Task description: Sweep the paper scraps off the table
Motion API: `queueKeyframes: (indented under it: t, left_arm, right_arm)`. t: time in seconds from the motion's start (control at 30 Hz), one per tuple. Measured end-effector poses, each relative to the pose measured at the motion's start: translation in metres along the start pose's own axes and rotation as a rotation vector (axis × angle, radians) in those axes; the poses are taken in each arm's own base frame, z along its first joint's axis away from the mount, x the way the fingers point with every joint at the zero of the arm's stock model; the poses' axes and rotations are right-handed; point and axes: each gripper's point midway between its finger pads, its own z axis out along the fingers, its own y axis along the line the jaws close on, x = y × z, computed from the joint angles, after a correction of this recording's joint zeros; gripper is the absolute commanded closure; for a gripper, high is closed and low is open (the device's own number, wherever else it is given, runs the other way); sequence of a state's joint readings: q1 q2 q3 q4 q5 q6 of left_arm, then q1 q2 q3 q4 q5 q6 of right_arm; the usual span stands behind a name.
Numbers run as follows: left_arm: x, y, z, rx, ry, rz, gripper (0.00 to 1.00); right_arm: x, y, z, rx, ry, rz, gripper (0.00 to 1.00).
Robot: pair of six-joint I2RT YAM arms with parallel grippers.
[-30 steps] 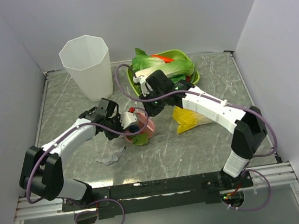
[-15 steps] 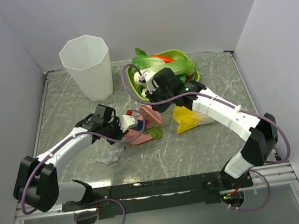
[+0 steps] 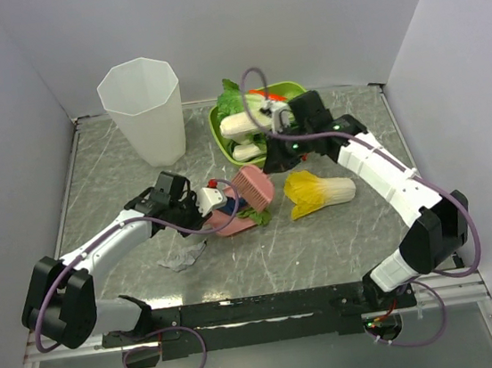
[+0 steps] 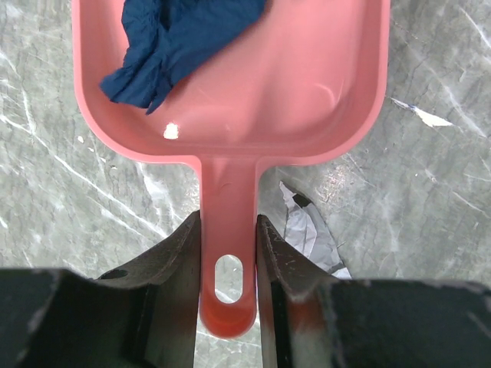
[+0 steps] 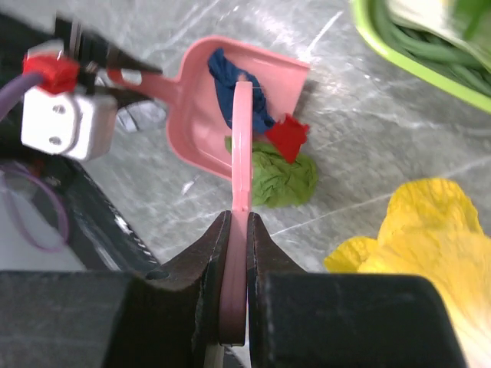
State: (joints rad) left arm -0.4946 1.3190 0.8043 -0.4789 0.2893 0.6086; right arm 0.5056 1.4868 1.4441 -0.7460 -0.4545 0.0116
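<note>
The grey marble-patterned table [image 3: 342,235] carries a pink plastic dustpan [image 4: 307,84] near its centre. One dark blue crumpled paper scrap [image 4: 180,38] lies inside the pan, toward 11 o'clock in the left wrist view, its folds soft and rumpled. At the pan's open edge a small red scrap [image 5: 288,136] touches a larger green crumpled scrap [image 5: 282,178], which rests on the tabletop at 6 o'clock from the red one in the right wrist view. A flat white-grey scrap [image 4: 311,234] lies on the table just beside the pan's handle, at 7 o'clock from the pan in the top view.

The left gripper [image 4: 228,222] is clenched on the dustpan's handle. The right gripper [image 5: 238,218] pinches the thin handle of a pink brush [image 3: 253,188], whose head hangs over the pan's mouth. A yellow-and-white toy cabbage [image 3: 319,193] lies at 3 o'clock from the pan, near but apart.
</note>
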Motion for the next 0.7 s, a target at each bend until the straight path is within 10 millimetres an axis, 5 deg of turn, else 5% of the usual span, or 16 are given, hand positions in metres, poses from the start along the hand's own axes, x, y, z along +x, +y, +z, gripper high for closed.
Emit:
queueKeyframes:
  t: [0.23,0.5,0.7]
  left_arm:
    - [0.005,-0.003,0.001,0.009,0.011,-0.004,0.99]
    - [0.018,-0.008,-0.003,0.046,0.09,0.02,0.99]
    - [0.026,-0.009,-0.008,0.065,0.146,0.046,0.99]
  right_arm:
    - [-0.008,-0.017,-0.011,-0.007,-0.037,0.101,1.0]
    - [-0.007,-0.046,-0.011,0.198,-0.044,0.082,1.0]
    - [0.01,-0.047,0.0,0.291,0.005,0.048,1.0]
